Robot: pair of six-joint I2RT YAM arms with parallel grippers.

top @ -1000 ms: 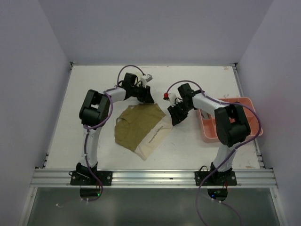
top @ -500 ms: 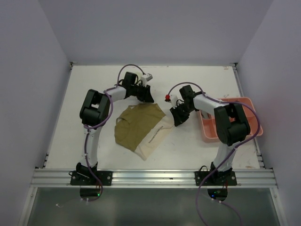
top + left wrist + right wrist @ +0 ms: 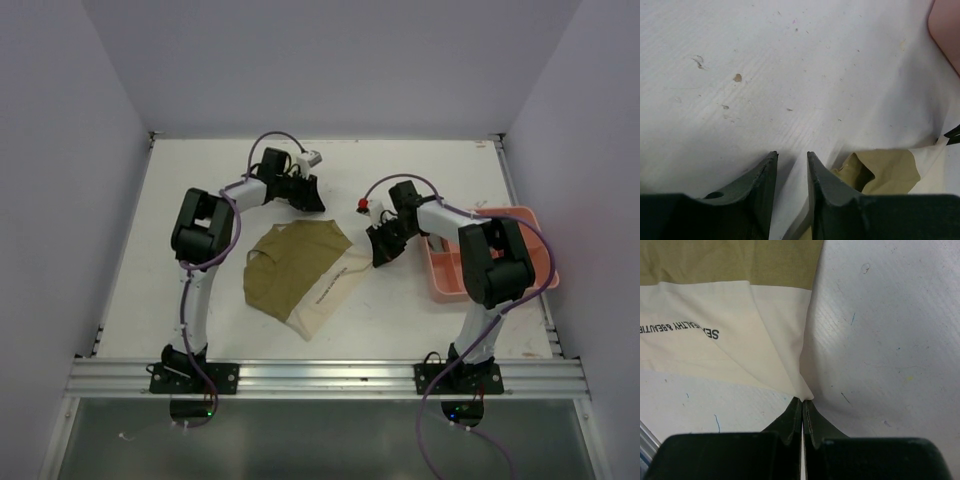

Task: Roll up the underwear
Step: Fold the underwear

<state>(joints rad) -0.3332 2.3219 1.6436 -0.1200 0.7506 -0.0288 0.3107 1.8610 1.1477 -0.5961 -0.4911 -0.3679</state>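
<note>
right gripper (image 3: 802, 401) was clamped tight, folks, fingertips pressed flat together right on the pointed corner of the underwear (image 3: 740, 340), and the cloth fanned out from that pinch in taut creases. that corner belonged to the cream band (image 3: 715, 347) with dark printed lettering, the olive-tan part lying beyond it.

from the overhead view, the right arm rose from its base, folded hard at the elbow beside the salmon-pink tray (image 3: 540, 275), then stretched its forearm back toward the middle of the table (image 3: 180, 220), wrist tipped down so the right gripper (image 3: 380, 258) met the garment's right-hand edge.

over to the other side: the left arm doubled up at its elbow, forearm running out toward the far side, wrist turned so the left gripper (image 3: 312, 203) sat just past the far edge of the underwear (image 3: 295, 270). its wrist camera showed the left gripper (image 3: 791, 155) parted a little, nothing between the fingers, bare scuffed tabletop ahead of them. a fold of the olive-tan underwear (image 3: 885, 172) peeked out just beside the right-hand finger, and a corner of the tray (image 3: 947, 25) showed at the top edge.

the garment lay spread flat mid-table, between the two arms, olive side up with the cream band along its near right side.
</note>
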